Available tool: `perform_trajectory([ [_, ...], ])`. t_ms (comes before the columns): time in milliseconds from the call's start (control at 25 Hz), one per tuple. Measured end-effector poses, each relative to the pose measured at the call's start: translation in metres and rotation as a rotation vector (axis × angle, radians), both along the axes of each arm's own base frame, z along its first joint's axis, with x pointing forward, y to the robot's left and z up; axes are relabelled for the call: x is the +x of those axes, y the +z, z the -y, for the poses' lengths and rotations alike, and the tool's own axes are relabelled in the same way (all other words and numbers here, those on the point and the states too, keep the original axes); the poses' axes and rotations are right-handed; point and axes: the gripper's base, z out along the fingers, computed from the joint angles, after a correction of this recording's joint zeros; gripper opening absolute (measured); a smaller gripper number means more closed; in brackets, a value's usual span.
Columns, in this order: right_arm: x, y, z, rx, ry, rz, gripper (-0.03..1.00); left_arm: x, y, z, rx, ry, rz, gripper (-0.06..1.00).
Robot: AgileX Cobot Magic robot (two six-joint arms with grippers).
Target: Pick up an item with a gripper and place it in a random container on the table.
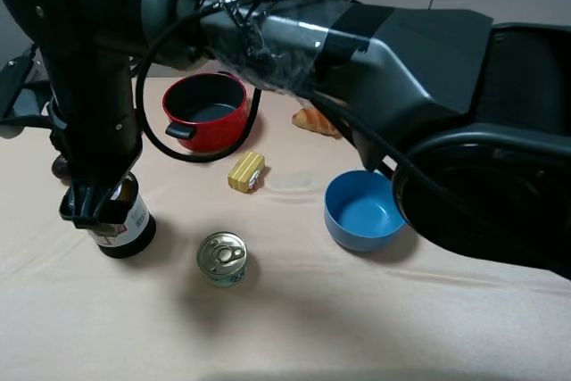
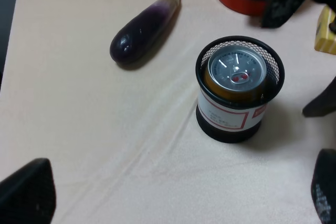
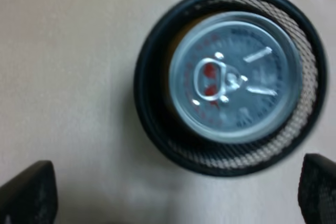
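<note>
The item, an orange-brown can with a silver pull-tab lid (image 3: 233, 77), stands upright inside the container, a black wire-mesh cup (image 2: 231, 116) with a white-and-red label. In the high view the container (image 1: 129, 229) is at the table's left, and my right gripper (image 1: 94, 207) hangs just above it after reaching across. In the right wrist view that gripper (image 3: 173, 192) is open, with both fingertips clear of the cup's rim (image 3: 152, 114). My left gripper (image 2: 178, 192) is open too and holds nothing. It sits back from the cup, over bare cloth.
Behind the cup stands a red pot (image 1: 205, 109). A dark eggplant (image 2: 144, 27) lies to its left. A yellow block (image 1: 246, 171), a flat green can (image 1: 222, 258), a blue bowl (image 1: 361, 211) and a bread piece (image 1: 314, 120) lie mid-table.
</note>
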Motion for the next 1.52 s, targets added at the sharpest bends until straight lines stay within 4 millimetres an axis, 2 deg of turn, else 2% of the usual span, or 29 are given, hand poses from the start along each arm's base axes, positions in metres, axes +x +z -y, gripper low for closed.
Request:
perform_trajectory([
  [200,-0.002,0.029,0.009,0.036,-0.052,0.022,0.69,0.000,0.000,0.000,0.000,0.000,0.000,0.99],
  [400,-0.012,0.052,0.034,0.012,-0.064,0.029,0.69,0.000,0.000,0.000,0.000,0.000,0.000,0.99],
  [600,-0.025,0.061,0.070,-0.060,-0.080,0.036,0.69,0.000,0.000,0.000,0.000,0.000,0.000,0.99],
  [960,-0.045,0.064,0.141,-0.160,-0.216,-0.022,0.69,0.000,0.000,0.000,0.000,0.000,0.000,0.99],
  [1360,-0.076,0.082,0.201,-0.147,-0.302,-0.046,0.69,0.000,0.000,0.000,0.000,0.000,0.000,0.99],
  [1520,-0.092,0.086,0.233,-0.136,-0.373,-0.060,0.69,0.000,0.000,0.000,0.000,0.000,0.000,0.99],
])
